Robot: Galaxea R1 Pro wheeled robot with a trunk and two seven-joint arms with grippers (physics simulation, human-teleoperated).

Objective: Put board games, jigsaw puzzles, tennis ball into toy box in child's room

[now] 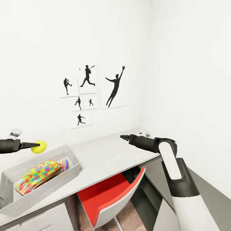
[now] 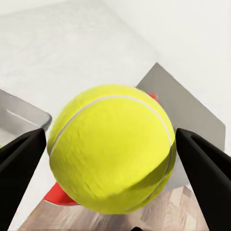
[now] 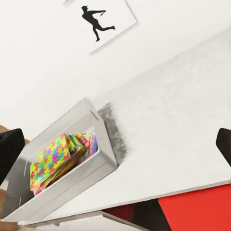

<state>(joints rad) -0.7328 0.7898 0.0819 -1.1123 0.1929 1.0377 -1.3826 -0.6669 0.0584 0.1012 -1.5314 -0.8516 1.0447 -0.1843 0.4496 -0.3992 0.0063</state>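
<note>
My left gripper (image 1: 32,145) is shut on the yellow-green tennis ball (image 1: 40,146), holding it in the air just above the far end of the light grey toy box (image 1: 48,189) on the table (image 1: 112,154). In the left wrist view the ball (image 2: 110,120) sits between both fingers (image 2: 21,166), with the box's rim (image 2: 29,113) beside it. Inside the box lie the multicoloured jigsaw puzzles (image 1: 40,173), with board game edges (image 1: 65,165) next to them. The right wrist view also has the box (image 3: 72,180), the puzzles (image 3: 50,159) and the board games (image 3: 86,142). My right gripper (image 1: 123,137) hovers open over the table's right part.
Black baseball-player pictures (image 1: 88,94) hang on the white wall behind the table. A red chair (image 1: 109,192) is tucked under the table's front edge. The lower dark grey section (image 1: 208,192) runs along the right wall. Bare tabletop (image 3: 183,130) lies between the box and my right arm.
</note>
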